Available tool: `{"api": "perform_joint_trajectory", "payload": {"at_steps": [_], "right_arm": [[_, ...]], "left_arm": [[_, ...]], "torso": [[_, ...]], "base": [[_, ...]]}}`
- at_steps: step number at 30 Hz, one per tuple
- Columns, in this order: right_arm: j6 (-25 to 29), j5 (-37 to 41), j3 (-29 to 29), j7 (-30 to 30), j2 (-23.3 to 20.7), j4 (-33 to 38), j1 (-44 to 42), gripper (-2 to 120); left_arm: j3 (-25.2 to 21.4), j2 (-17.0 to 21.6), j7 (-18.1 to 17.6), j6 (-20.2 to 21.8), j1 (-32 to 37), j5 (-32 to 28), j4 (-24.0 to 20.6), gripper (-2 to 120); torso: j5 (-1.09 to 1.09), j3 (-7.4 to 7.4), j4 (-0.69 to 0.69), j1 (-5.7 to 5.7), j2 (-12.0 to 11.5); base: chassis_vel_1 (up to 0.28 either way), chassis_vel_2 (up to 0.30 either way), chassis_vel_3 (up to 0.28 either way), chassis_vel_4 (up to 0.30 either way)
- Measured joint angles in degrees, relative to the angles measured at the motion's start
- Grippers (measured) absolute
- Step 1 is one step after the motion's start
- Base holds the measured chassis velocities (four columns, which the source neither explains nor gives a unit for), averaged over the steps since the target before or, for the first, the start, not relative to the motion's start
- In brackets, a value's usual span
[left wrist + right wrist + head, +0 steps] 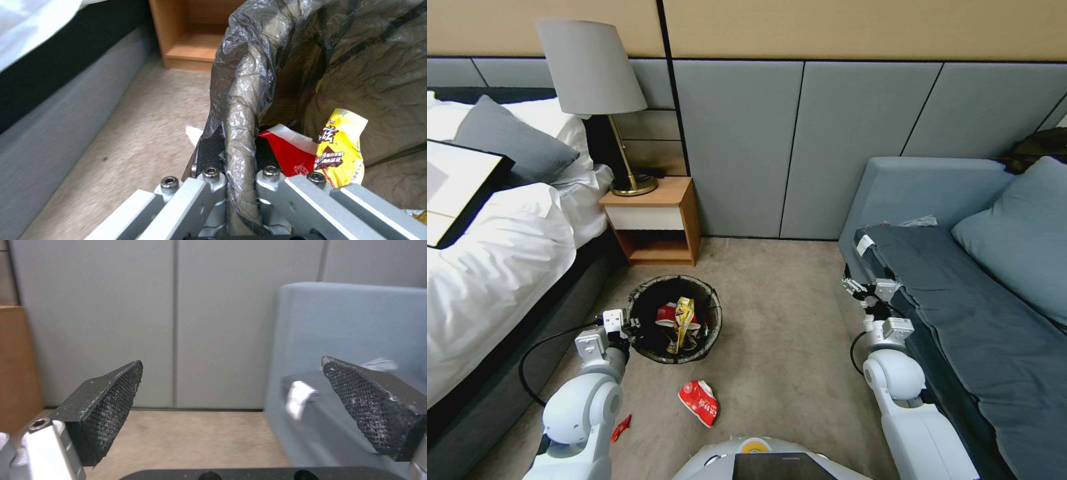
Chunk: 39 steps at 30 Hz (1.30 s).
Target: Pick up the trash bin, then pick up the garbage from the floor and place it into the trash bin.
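Note:
The trash bin [675,320], lined with a dark bag, is held up off the carpet between the bed and the sofa. Inside it lie a yellow wrapper [683,323] and a red-and-white one [666,313]. My left gripper [631,328] is shut on the bin's near-left rim; in the left wrist view the bag-covered rim [240,140] runs between its black fingers [209,156], with the yellow wrapper [340,146] just beyond. A red-and-white crumpled wrapper [699,402] lies on the floor in front of the bin, and a small red scrap [621,427] lies beside my left arm. My right gripper [868,291] hangs open by the sofa's edge, with nothing between its pads [111,403].
A bed with white sheets [487,267] lines the left side. A wooden nightstand [654,220] with a lamp [590,73] stands behind the bin. A blue-grey sofa [960,280] with a cushion fills the right. Open carpet [780,320] lies between them.

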Motion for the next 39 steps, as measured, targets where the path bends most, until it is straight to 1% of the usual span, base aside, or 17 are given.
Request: {"api": "perform_joint_trajectory", "payload": {"at_steps": [12,21,39], "right_arm": [[0.3,-0.3,-0.3,0.0,0.5,-0.5,-0.2,100],[0.3,-0.2,-0.8,0.0,-0.4,-1.6,0.7,100],[0.2,-0.2,-1.4,0.2,-0.5,-2.3,0.8,100]], "left_arm": [[0.1,0.2,-0.1,0.2,-0.3,-0.1,0.3,0],[0.0,0.3,-0.1,0.2,-0.8,-0.1,0.9,0],[0.0,0.1,-0.3,-0.1,-1.0,0.1,1.3,0]], "torso": [[0.00,0.00,0.01,-0.01,0.0],[0.00,0.00,0.00,0.00,0.0],[0.00,0.00,0.02,0.00,0.0]], "base": [[0.095,0.094,0.082,0.082],[0.110,0.111,0.116,0.099],[0.110,0.108,0.110,0.111]]}}
